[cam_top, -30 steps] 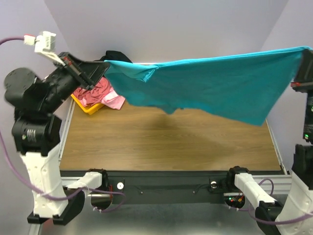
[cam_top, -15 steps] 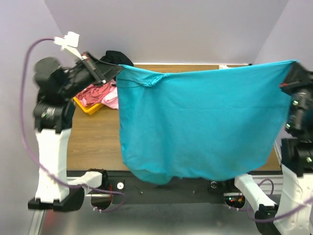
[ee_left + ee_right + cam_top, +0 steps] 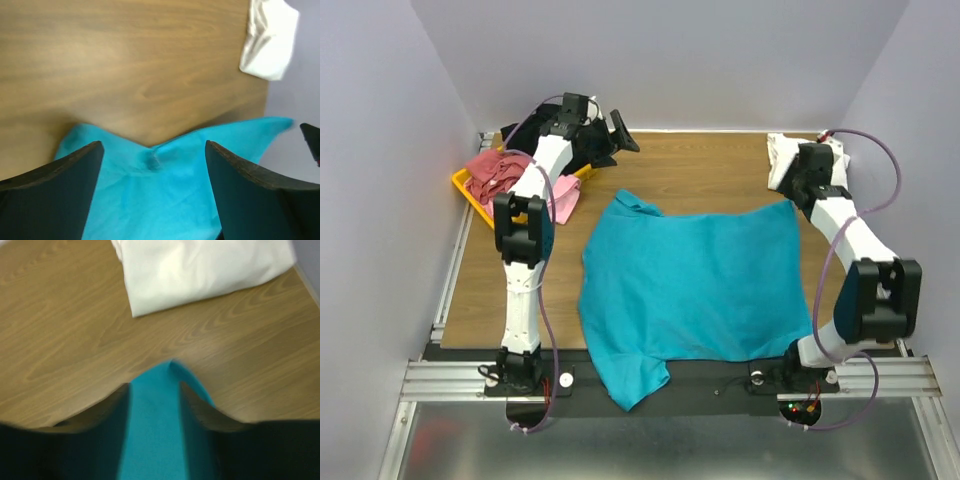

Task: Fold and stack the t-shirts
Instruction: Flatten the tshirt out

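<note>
The teal t-shirt (image 3: 690,285) lies spread flat on the table, its near hem hanging over the front edge. My left gripper (image 3: 615,140) stands wide open at the far left, just beyond the shirt's far left corner. In the left wrist view the teal cloth (image 3: 165,200) shows below the parted fingers (image 3: 60,190) of that gripper (image 3: 154,146), and nothing is held. My right gripper (image 3: 798,185) is at the far right corner. Its blurred fingers (image 3: 95,440) stand apart around a strip of teal cloth (image 3: 155,430), so this gripper (image 3: 155,387) is open.
A folded white t-shirt (image 3: 780,160) (image 3: 200,270) lies at the far right corner, just beyond the right gripper. At the far left a yellow tray (image 3: 465,185) holds a dusty red shirt (image 3: 495,170), a pink one (image 3: 562,195) and a black one (image 3: 585,160).
Both grippers held the teal shirt stretched in the air and swung it forward. Now it lies flat on the table, both grippers have opened, and both arms reach low towards the far side.
</note>
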Robot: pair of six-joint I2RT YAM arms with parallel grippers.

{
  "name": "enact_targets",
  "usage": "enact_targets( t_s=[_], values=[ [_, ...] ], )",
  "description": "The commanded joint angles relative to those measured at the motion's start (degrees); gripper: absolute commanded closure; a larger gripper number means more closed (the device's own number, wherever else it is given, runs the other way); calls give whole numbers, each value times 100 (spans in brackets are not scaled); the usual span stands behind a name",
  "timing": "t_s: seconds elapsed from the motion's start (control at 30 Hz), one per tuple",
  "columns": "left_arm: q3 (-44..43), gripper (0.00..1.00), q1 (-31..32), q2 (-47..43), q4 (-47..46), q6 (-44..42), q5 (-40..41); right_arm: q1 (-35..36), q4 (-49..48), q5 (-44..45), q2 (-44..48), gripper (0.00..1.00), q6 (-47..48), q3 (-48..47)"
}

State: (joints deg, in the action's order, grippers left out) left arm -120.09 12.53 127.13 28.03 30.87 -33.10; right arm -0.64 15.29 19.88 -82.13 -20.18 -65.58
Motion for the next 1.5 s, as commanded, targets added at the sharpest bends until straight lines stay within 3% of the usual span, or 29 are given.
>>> enact_targets(
  t_s=[0.0,0.07,0.1,0.13,0.17,0.4,0.6,0.87,1.47],
  values=[
    [-1866,1,-67,-417,-103,-21,261,12,-659,-362,-356,34,41,-875],
    [-1659,1,-58,-653,-324,94,260,12,-624,-484,-348,24,93,-956],
    [-988,1,-32,-1081,-620,94,260,12,-624,-563,-243,13,181,-939],
    [-546,1,-14,-1320,-789,77,252,12,-624,-634,-173,11,208,-869],
    [372,1,55,-1801,-1069,33,269,12,-615,-861,-15,10,304,-790],
    [3435,1,705,-3175,-1291,-99,594,21,-395,-1899,548,12,42,378],
    [4800,1,1049,-3467,-1651,305,743,21,-316,-2655,584,14,-249,1012],
    [5224,1,1084,-2940,-1801,340,911,21,-281,-2893,-4,16,-275,1293],
    [4592,1,1058,-1604,-1810,138,1174,12,-211,-2559,-1604,19,-407,776]
  ],
)
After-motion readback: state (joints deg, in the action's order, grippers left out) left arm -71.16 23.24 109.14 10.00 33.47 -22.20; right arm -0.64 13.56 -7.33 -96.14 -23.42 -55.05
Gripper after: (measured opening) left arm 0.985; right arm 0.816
